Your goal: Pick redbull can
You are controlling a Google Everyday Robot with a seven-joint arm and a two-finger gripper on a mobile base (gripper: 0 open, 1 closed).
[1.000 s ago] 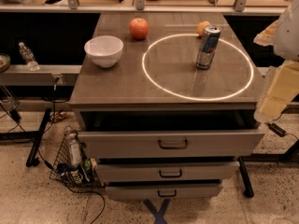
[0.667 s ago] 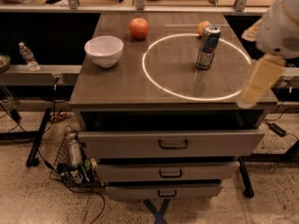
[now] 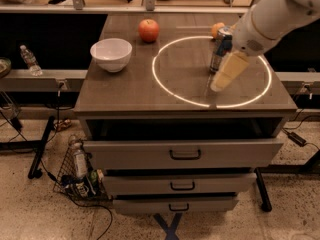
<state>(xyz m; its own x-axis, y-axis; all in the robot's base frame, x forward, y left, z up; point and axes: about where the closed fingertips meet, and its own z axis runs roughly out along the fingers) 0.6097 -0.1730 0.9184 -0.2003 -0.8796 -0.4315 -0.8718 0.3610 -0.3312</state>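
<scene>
The redbull can [image 3: 219, 50] stands upright on the wooden tabletop [image 3: 130, 89], at the back right inside a glowing white ring [image 3: 165, 89]. It is slim, blue and silver, with a silver top. My white arm reaches in from the upper right and covers the can's right side. My gripper [image 3: 221, 82] points down and to the left, just in front of the can and slightly to its right, low over the table. I cannot tell whether it touches the can.
A red apple [image 3: 149, 30] sits at the back middle, a white bowl [image 3: 111, 54] at the left, and an orange [image 3: 216, 30] just behind the can. Below the top, the upper drawer [image 3: 185, 153] stands open. A wire basket [image 3: 75, 171] with bottles sits on the floor at the left.
My arm has swung in from the right edge of the table to the left, and the gripper now hangs over the ring just in front of the can. The can has not moved.
</scene>
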